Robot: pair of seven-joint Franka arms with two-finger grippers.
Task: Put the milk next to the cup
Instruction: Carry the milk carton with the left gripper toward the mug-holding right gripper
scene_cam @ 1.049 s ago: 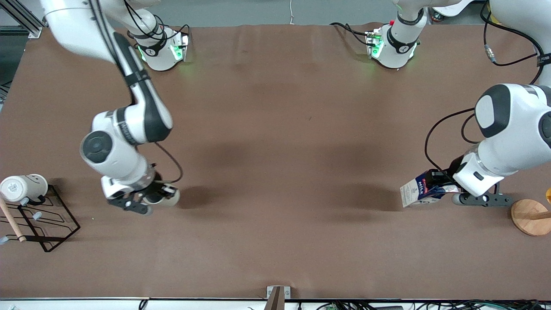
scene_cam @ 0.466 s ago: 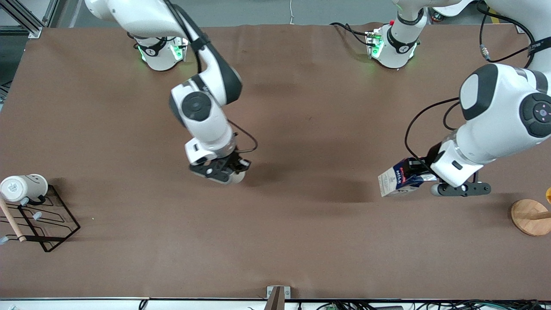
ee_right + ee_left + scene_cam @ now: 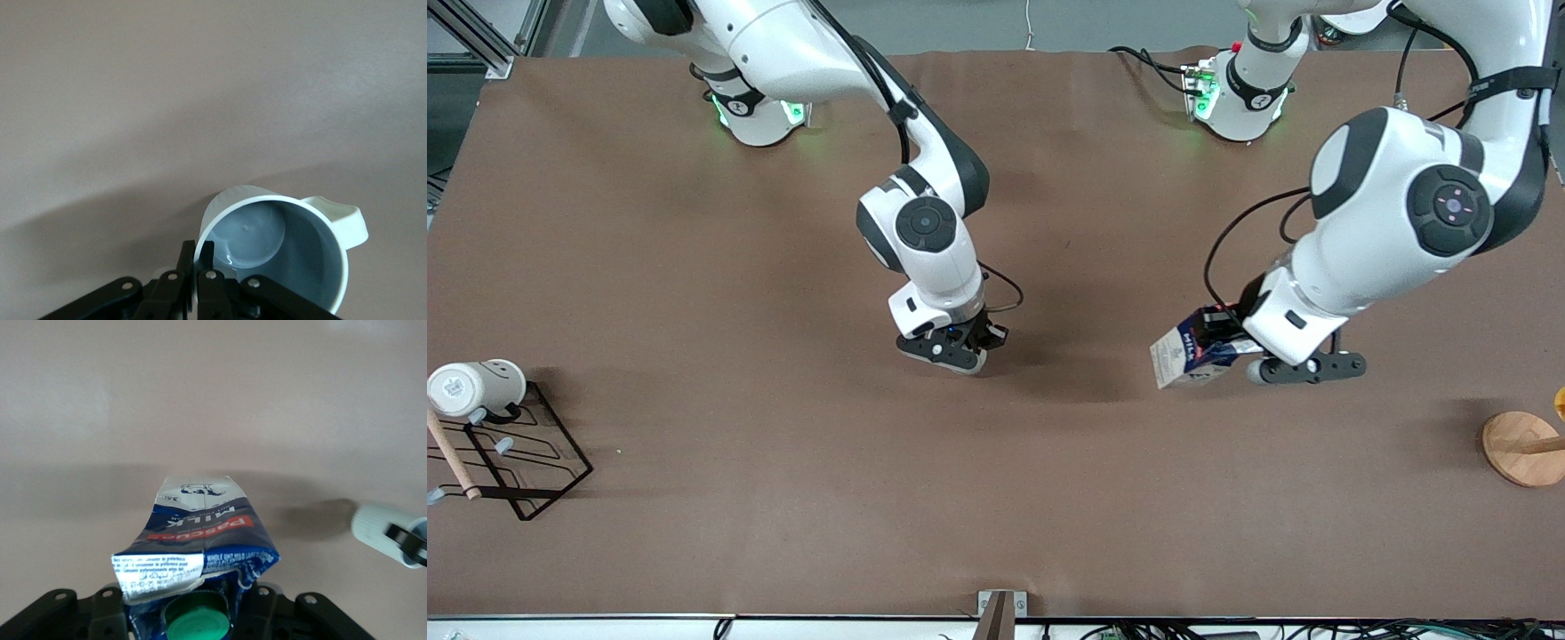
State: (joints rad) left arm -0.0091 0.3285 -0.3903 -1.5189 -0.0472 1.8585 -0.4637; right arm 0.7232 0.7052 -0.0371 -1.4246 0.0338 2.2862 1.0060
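1. Left gripper [image 3: 1232, 354]: jaws clamped on the gable top of the milk [image 3: 1190, 357], up in the air over the table [image 3: 1049, 498] toward the left arm's end. In the left wrist view the green cap [image 3: 195, 621] sits between the jaws and the carton's long axis runs straight out from them, base leading.
2. Right gripper [image 3: 960, 348]: jaws pinched on the rim of the cup [image 3: 273, 250], one finger inside and one outside. It is held low over mid-table; whether it touches the table I cannot tell. Handle [image 3: 340, 220] points away from the pinched rim.
3. Key relation: in the front view the cup lies at about 9 o'clock from the carton, clear table between them. The carton's base already faces the table.
4. Judgement: the left arm carries the milk, so it closes the gap, then lowers the near-upright carton to set it down beside the cup.
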